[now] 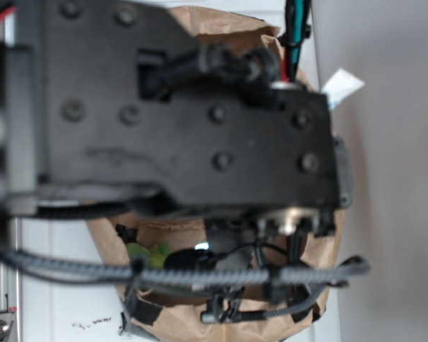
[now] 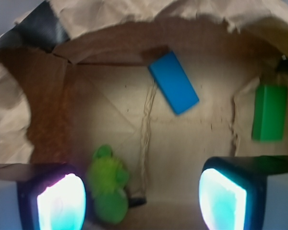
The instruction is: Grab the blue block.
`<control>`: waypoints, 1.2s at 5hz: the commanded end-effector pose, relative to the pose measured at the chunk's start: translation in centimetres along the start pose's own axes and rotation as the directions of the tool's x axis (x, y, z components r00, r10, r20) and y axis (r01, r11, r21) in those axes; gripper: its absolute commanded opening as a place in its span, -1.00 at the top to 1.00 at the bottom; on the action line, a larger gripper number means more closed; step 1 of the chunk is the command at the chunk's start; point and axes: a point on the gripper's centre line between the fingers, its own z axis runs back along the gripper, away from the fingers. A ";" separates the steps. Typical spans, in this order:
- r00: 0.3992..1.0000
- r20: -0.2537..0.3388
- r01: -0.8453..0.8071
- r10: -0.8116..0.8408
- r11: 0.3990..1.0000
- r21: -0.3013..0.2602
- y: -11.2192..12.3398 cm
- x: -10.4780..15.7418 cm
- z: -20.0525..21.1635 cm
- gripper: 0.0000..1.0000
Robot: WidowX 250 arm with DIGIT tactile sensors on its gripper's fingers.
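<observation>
Seeing blue block (image 2: pixel 174 82), green block (image 2: pixel 270 112), paper bag (image 2: pixel 110 36)

Inside the paper bag (image 2: pixel 110 28), bare floor lies open between the blue block (image 2: pixel 174 82) and the green block (image 2: pixel 269 112), which sit well apart. A fuzzy green toy (image 2: pixel 108 184) crowds the left of the gripper's (image 2: pixel 141 199) 2 lit fingers (image 2: pixel 61 201). The crumpled bag rim hems every side; the exterior view, mostly blocked, seems to add nothing.
</observation>
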 end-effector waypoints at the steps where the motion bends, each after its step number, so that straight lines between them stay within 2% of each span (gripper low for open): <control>1: 0.998 0.043 -0.040 0.039 0.999 0.029 1.8 1.3 0.9 -1.00; 3: 0.998 0.043 -0.040 0.039 0.999 0.029 1.8 1.3 0.9 -1.00; 4: 0.996 0.086 0.027 -0.031 0.998 0.050 4.0 0.7 -1.6 -1.00; 5: 0.984 0.137 0.103 -0.113 0.991 0.082 5.6 1.3 -3.0 -1.00; 6: 0.978 0.134 0.148 -0.159 0.985 0.091 6.1 2.3 -4.3 -1.00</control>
